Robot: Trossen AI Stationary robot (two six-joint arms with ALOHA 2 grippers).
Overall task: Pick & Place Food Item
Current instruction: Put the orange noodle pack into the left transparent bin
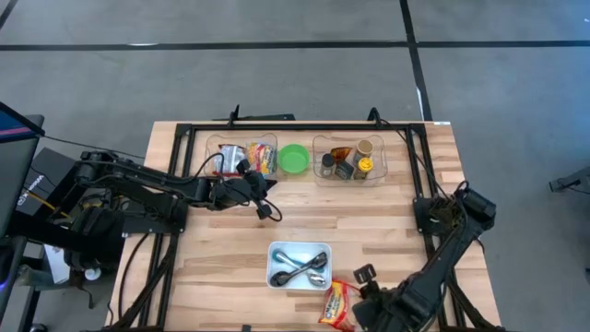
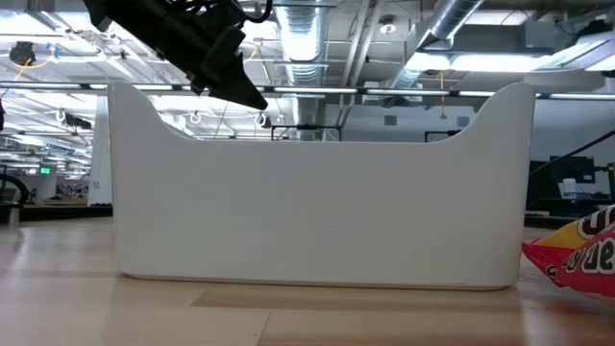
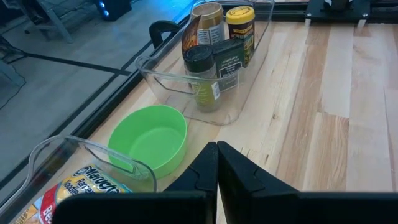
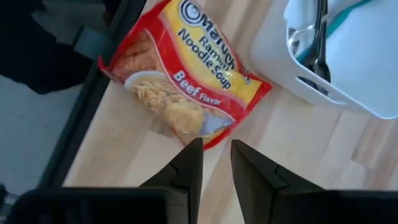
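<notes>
From above, the wooden plank table (image 1: 369,231) carries a white rectangular tray (image 1: 299,266) of metal spoons; a crinkly ramen packet (image 1: 337,305) lies beside it at the front edge. Level view: the tray's smooth wall. The left gripper (image 3: 217,163) is clenched empty near a green plastic bowl (image 3: 150,138). The right gripper (image 4: 216,158), fingers slightly parted, holds nothing; packet reads "Ramen Noodle Soup, Beef Flavor".
</notes>
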